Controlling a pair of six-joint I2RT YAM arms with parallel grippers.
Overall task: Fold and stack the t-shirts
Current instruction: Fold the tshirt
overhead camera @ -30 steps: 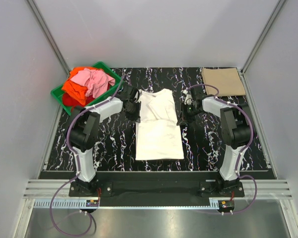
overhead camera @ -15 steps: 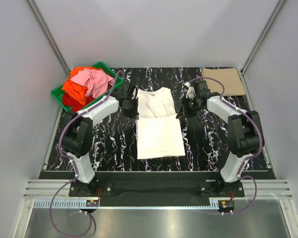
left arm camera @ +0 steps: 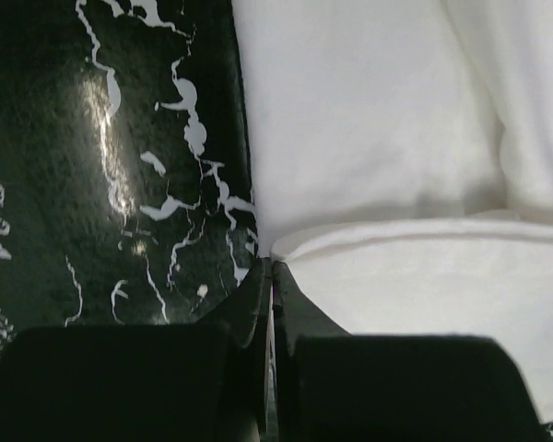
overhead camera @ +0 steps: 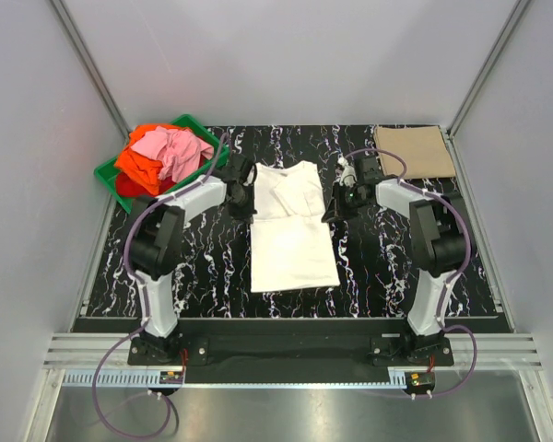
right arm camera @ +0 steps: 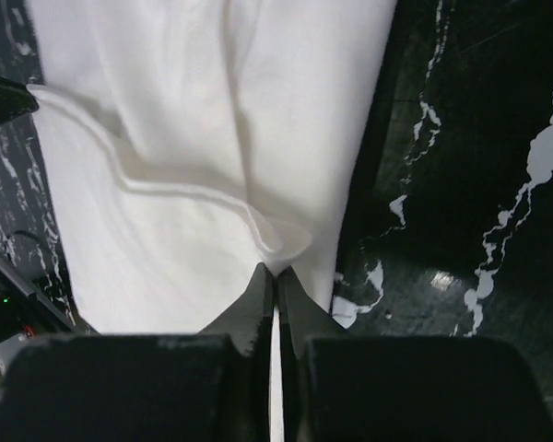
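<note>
A white t-shirt (overhead camera: 293, 244) lies flat mid-table with a layer folded across it. My left gripper (overhead camera: 251, 208) is at its left edge, shut on the hem of the folded layer (left arm camera: 286, 247). My right gripper (overhead camera: 331, 213) is at its right edge, shut on the same layer's bunched corner (right arm camera: 290, 241). In each wrist view the jaws stand pressed together with thin cloth between the tips, the left gripper (left arm camera: 272, 267) and the right gripper (right arm camera: 276, 272). A tan t-shirt (overhead camera: 413, 152) lies folded at the back right. Pink (overhead camera: 175, 147), orange (overhead camera: 138, 164) and red (overhead camera: 126, 187) t-shirts are heaped in the crate.
The green plastic crate (overhead camera: 203, 129) stands at the back left corner of the black marbled table (overhead camera: 212, 267). Grey walls close in both sides and the back. Both arms reach over the table's middle, left and right of the white shirt.
Both grippers moved a little toward the back and slightly left, staying shut. The white shirt's lower part shifted slightly left and back.
</note>
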